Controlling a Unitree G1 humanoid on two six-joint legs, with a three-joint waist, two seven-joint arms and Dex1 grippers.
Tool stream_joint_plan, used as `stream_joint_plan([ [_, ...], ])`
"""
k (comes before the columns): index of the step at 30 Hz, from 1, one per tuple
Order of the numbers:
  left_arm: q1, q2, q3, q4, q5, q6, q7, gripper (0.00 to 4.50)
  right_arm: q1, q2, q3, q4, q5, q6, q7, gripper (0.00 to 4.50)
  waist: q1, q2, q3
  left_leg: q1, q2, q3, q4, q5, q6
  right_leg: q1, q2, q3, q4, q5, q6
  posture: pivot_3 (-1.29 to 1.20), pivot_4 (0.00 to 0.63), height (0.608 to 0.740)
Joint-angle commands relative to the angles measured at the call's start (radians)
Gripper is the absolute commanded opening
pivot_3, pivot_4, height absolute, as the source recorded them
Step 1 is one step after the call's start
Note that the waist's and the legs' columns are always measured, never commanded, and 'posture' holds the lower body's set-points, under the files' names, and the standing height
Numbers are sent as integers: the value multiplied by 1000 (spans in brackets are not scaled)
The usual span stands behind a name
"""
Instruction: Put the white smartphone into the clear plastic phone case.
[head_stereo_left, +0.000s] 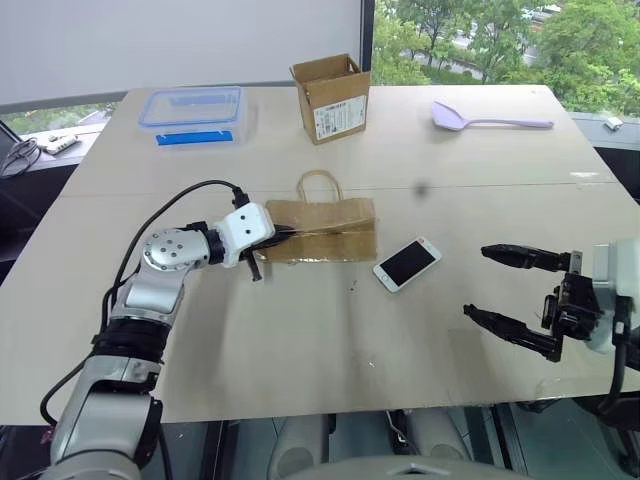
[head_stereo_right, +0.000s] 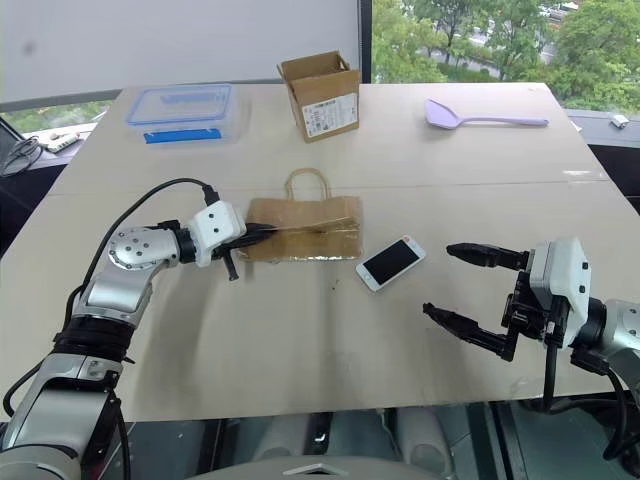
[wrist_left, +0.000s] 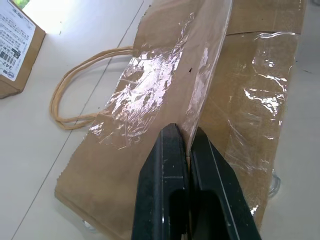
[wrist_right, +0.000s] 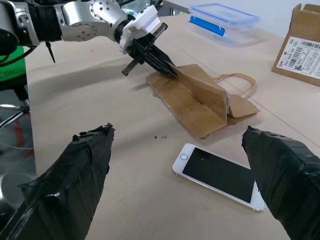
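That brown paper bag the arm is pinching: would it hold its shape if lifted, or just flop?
Probably flop: the brown paper bag is thin, and where the left end effector pinches it, one panel already tents up. It looks light. The glossy tape on it may be slippery.

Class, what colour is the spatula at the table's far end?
Light purple spatula, clearest in the left eye view.

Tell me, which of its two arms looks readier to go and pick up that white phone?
The right. The right gripper stands open just beside the white smartphone, which lies free on the table. The left gripper is busy, its jaws shut on an edge of the brown paper bag.
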Motion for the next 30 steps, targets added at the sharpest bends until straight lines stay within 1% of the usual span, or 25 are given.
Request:
stream_joint_plan([
  [1, 10, 16, 30, -42, -6, 2, 14, 26, -13, -12, -16, -22, 7, -8, 3, 4500, 0, 0, 0, 0, 0, 0, 0, 0, 0, 0, 0, 0, 0, 0, 0, 0, 150, 740],
  [9, 17, 19, 37, -47, -8, 18, 26, 26, -47, 2, 26, -21, -6, -10, -24, 4500, 0, 0, 0, 0, 0, 0, 0, 0, 0, 0, 0, 0, 0, 0, 0, 0, 150, 740],
  [12, 7, 4, 62, -51, -33, 72, 56, 26, -52, 7, 35, -24, -6, -10, -32, 4500, 0, 0, 0, 0, 0, 0, 0, 0, 0, 0, 0, 0, 0, 0, 0, 0, 150, 740],
  [14, -12, 9, 80, -30, -16, 84, 101, 26, -62, 11, 44, -25, -3, -11, -37, 4500, -1, 0, 0, 0, 0, 0, 0, 0, 0, 0, 0, 0, 0, 0, 0, 0, 150, 740],
  [17, -51, 33, 129, 24, 9, 118, 193, 26, -84, 17, 66, -28, -5, -17, -40, 4500, 0, 0, 0, 0, 0, 0, 0, 0, 0, 0, 0, 0, 0, 0, 1, 0, 150, 740],
  [20, -75, 69, 168, 66, 22, 117, 242, 26, -121, 27, 101, -24, -11, -13, -54, 4500, -3, 0, 0, 0, 0, 0, 0, 0, 0, 0, 0, 0, 0, 1, 3, 0, 150, 740],
  [23, -66, 126, 197, 78, 42, 116, 268, 26, -156, 39, 156, -8, -40, -21, -52, 4500, -5, -1, 0, 0, 0, 0, 0, 0, 0, 0, 0, 0, 0, 1, 3, 0, 150, 740],
  [26, -38, 174, 206, 91, 62, 158, 281, 26, -187, 61, 203, 13, -69, -34, -53, 4500, -3, -1, 0, 0, 0, 0, 0, 0, 0, 0, 0, -1, 0, 1, 3, 0, 150, 740],
  [30, -20, 201, 211, 127, 66, 217, 287, 26, -229, 99, 261, 28, -99, -44, -60, 4500, -2, -1, 0, 0, 0, 0, 0, 0, 0, 0, 0, -1, 0, -1, 1, 0, 150, 740],
])
